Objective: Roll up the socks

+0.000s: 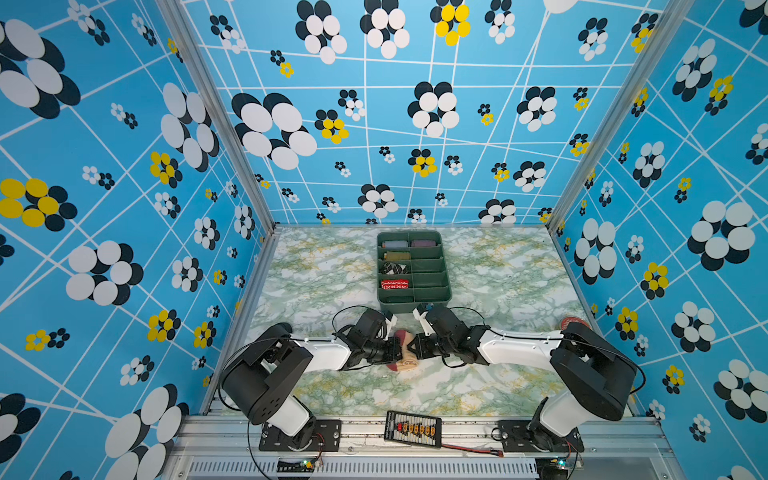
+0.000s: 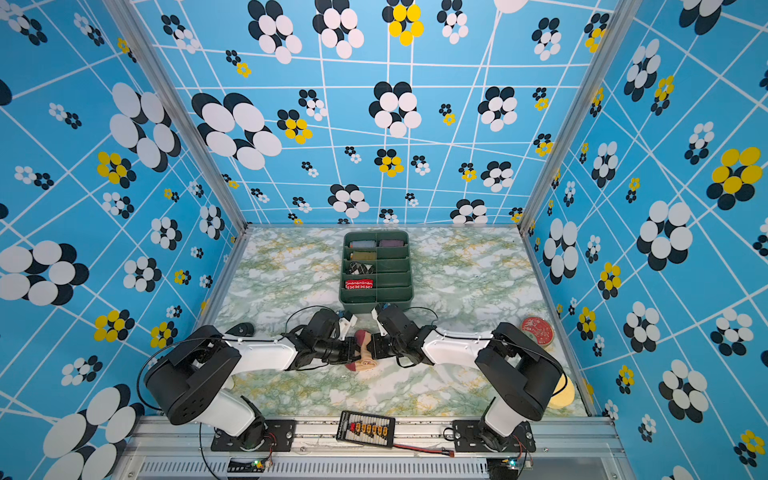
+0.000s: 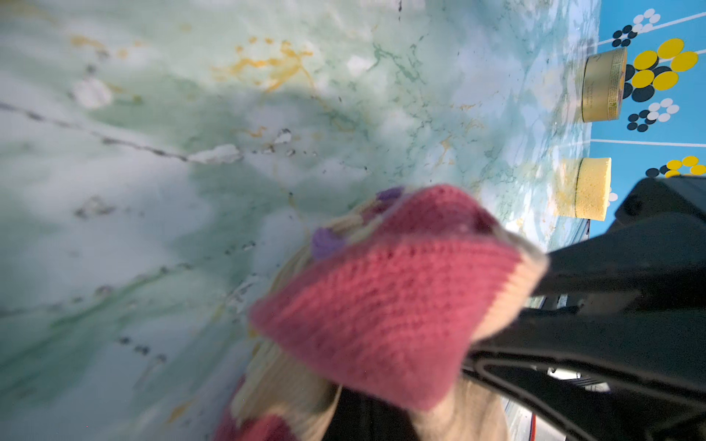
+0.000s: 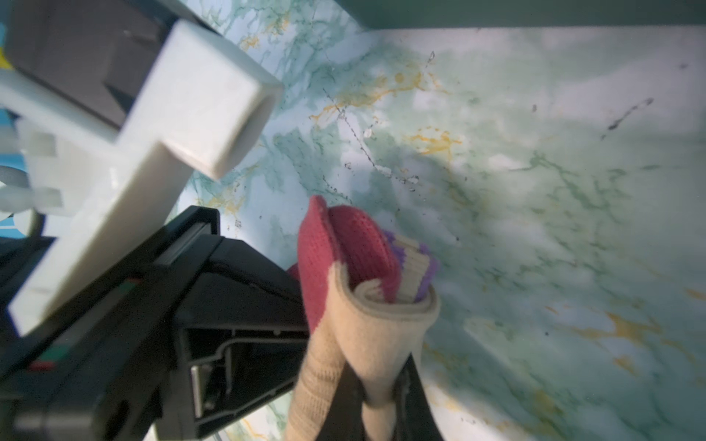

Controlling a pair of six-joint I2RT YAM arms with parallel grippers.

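Note:
The socks (image 1: 409, 364) are a pale cream and dark red bundle, held off the marble table (image 1: 332, 270) between both grippers near the middle front. In the right wrist view the socks (image 4: 366, 305) form a loose roll with purple stripes tucked inside. My right gripper (image 4: 376, 404) pinches the cream fabric and is shut on it. In the left wrist view the dark red part of the socks (image 3: 382, 298) drapes over my left gripper, which is shut on them with one dark finger (image 3: 366, 420) showing. In both top views the left gripper (image 1: 390, 351) and right gripper (image 1: 419, 347) face each other closely.
A green divided tray (image 1: 432, 301) stands just behind the grippers, holding several sock rolls, among them a red white-patterned one (image 1: 394, 284) and a black-and-white diamond one (image 1: 394, 268). A round red tin (image 2: 537, 330) and a yellow sponge (image 2: 566, 395) sit at the right edge. A black board (image 1: 413, 429) lies on the front rail.

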